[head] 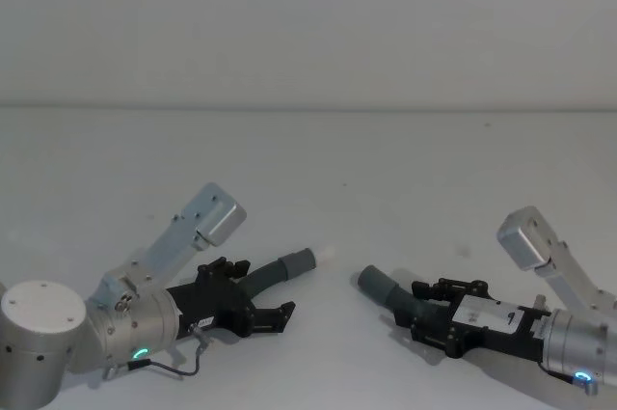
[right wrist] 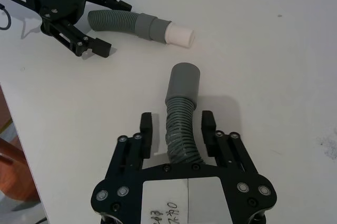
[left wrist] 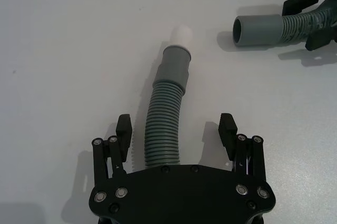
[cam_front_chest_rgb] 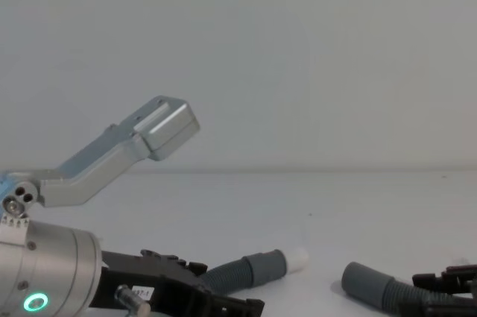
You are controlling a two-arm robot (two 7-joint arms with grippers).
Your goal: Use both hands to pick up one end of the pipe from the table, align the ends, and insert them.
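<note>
"Two ends, and neither one lifted? How far along is it?"

"Early. The pipe (left wrist: 163, 113) lies on the tabletop (head: 386, 169). The white-tipped end (left wrist: 178, 60) and the plain end (right wrist: 183, 81) point roughly toward each other, near but apart and not in line. Gripping, lifting, aligning and inserting all look undone."

"And the jaws?"

"The left gripper (left wrist: 175, 124) sits low over the pipe behind the white-tipped end. Its jaws are spread wide to either side of the pipe and touch nothing. The right gripper (right wrist: 177, 120) straddles the pipe behind the plain end. Its jaws are set narrower, close beside the ribs, with a sliver of gap on one side, so it seems not yet to pinch."

"Next?"

"Probably both close on the pipe, then raise it."
</note>
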